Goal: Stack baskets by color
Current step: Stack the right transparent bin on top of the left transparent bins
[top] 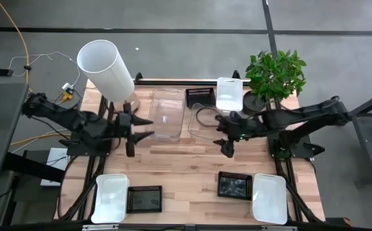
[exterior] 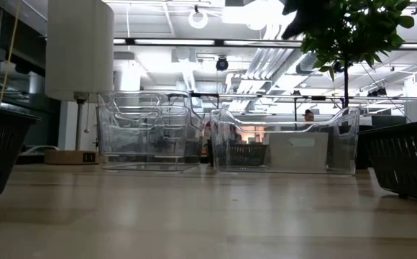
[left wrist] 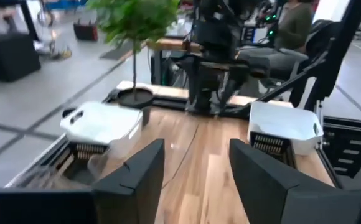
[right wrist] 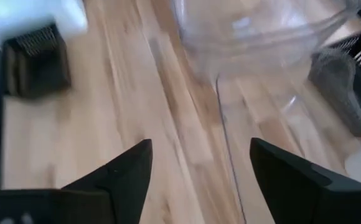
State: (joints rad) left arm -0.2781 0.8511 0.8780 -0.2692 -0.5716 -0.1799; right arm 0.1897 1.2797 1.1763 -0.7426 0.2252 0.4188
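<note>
Two clear baskets (top: 169, 112) (top: 204, 120) stand side by side on their bases at the table's far middle. A black basket (top: 200, 96) and a white basket (top: 229, 94) sit behind them. Along the near edge lie a white basket (top: 111, 197), a black one (top: 144, 199), another black one (top: 235, 185) and another white one (top: 269, 197). My left gripper (top: 142, 128) (left wrist: 196, 146) hovers open just left of the clear baskets. My right gripper (top: 223, 138) (right wrist: 199, 149) hangs open by the right clear basket's near corner (right wrist: 261, 37), with only bare wood between its fingers.
A tall white cylinder (top: 106, 69) stands at the far left corner and a potted plant (top: 276, 76) at the far right. Bare wood (top: 186, 160) spreads across the table's middle. In the low view the clear baskets (exterior: 147, 129) (exterior: 284, 140) stand between black baskets (exterior: 0, 144) (exterior: 406, 155).
</note>
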